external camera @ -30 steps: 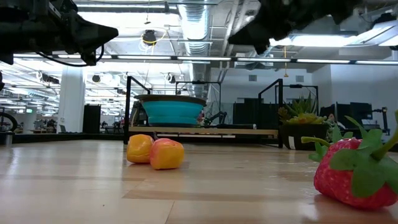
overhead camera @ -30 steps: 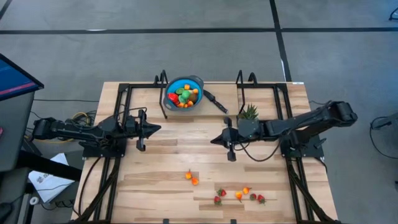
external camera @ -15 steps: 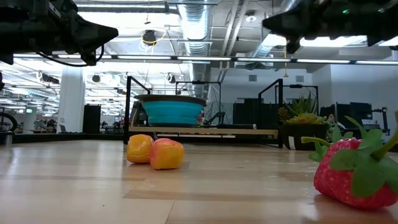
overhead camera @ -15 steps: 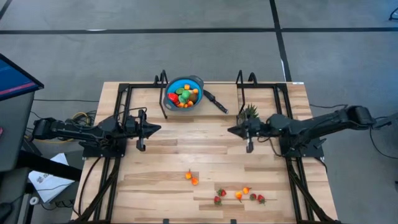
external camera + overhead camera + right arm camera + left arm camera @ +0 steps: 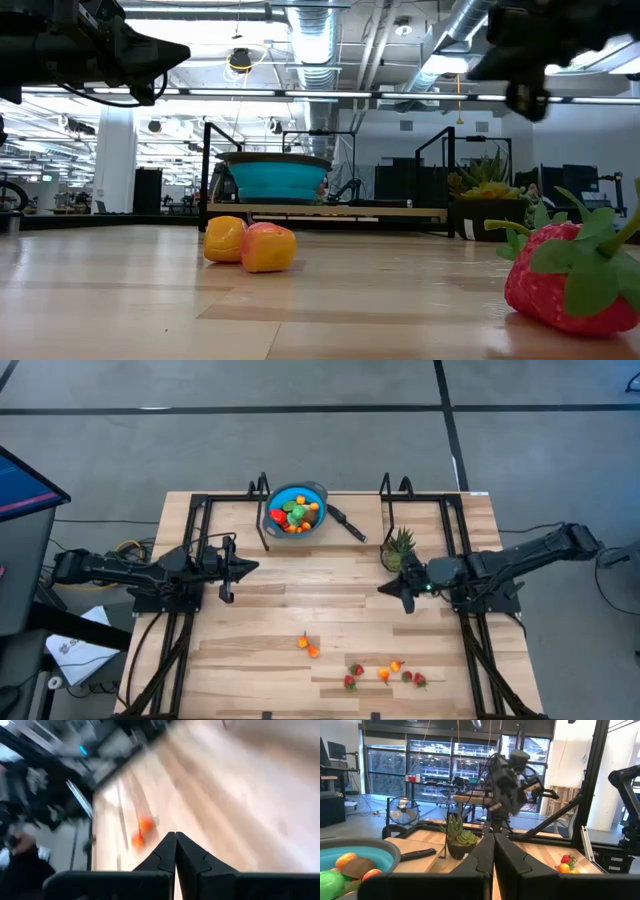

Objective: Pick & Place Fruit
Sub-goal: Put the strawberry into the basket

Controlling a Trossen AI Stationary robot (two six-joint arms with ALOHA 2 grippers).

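The right gripper, fingers pressed together and empty, hovers above bare wood; the small red and orange toy fruits lie well apart, nearer the table's front edge.

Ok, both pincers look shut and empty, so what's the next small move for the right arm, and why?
Probably open the right pincer and swing it toward the near edge, over the loose fruit. It is shut, holds nothing, and hangs beside the potted plant, while several pieces lie outside the blue bowl.
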